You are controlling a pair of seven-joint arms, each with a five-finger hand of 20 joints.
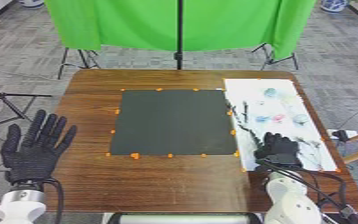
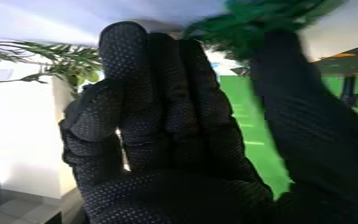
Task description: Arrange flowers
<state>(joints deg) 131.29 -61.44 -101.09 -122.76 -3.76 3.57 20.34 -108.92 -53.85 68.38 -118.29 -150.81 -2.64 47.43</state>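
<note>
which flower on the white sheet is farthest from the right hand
The pale bluish one, nearest the far end of the white sheet; the others lie closer to the right hand.

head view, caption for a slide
Flower arranging: right hand over the white sheet with flowers and stems, left hand open at the left edge of the wooden table.

Head view evenly bright; wrist view seemingly backlit, dark areas murky.
</note>
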